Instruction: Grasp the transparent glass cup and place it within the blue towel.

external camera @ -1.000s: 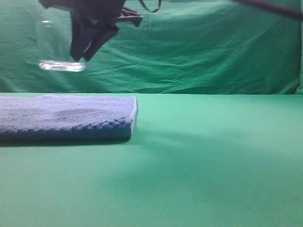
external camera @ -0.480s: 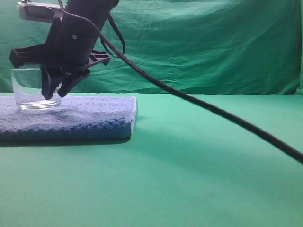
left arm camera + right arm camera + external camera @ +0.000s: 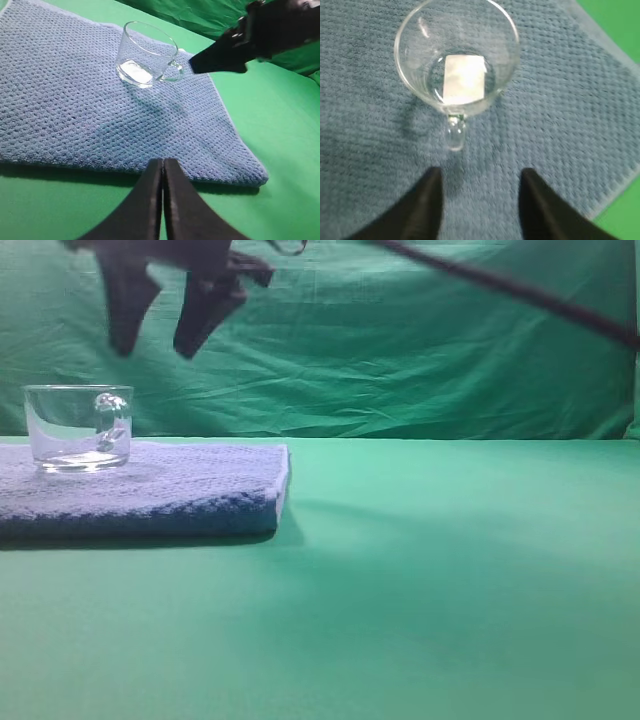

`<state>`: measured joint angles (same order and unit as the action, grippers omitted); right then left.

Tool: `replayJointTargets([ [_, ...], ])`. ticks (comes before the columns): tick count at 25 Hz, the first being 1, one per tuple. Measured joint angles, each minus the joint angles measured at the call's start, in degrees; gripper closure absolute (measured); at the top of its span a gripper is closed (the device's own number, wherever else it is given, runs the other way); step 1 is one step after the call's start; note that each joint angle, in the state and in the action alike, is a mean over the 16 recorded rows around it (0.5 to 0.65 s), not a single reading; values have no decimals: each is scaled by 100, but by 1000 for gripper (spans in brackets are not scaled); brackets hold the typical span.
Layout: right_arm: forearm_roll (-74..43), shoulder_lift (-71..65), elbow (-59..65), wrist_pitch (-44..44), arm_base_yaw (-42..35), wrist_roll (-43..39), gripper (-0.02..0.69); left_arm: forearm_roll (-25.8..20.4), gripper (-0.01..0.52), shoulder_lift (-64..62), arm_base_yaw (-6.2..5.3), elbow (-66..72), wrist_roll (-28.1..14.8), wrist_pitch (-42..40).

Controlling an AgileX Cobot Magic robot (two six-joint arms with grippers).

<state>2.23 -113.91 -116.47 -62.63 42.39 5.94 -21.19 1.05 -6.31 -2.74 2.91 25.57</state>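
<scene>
Wrist views look down on the nubby blue-lavender folded towel (image 3: 100, 110) and show the short clear glass cup with a loop handle (image 3: 456, 55) upright on it, its handle toward the lower frame edge in the right wrist view. In the exterior view the cup (image 3: 78, 427) stands at the left, with the black right gripper (image 3: 160, 315) hanging spread above it, touching nothing. The left gripper (image 3: 162, 172) sits pressed together at the bottom of its view, near the towel's edge.
</scene>
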Motion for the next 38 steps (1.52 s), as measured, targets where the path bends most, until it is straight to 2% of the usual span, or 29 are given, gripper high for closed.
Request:
replayJointTargets([
  [3,-14,560,304,-165,-51,-89,656,0,514,0,0,0,0,0],
  [9,41,1908,1574,126,-91,-150,665,0,514,0,0,0,0,0],
  [26,367,5947,7078,3310,-94,-166,665,0,514,0,0,0,0,0],
  [32,505,7011,8232,4068,-94,-192,665,0,514,0,0,0,0,0],
  [38,642,7784,8789,4419,-94,-213,665,0,514,0,0,0,0,0],
])
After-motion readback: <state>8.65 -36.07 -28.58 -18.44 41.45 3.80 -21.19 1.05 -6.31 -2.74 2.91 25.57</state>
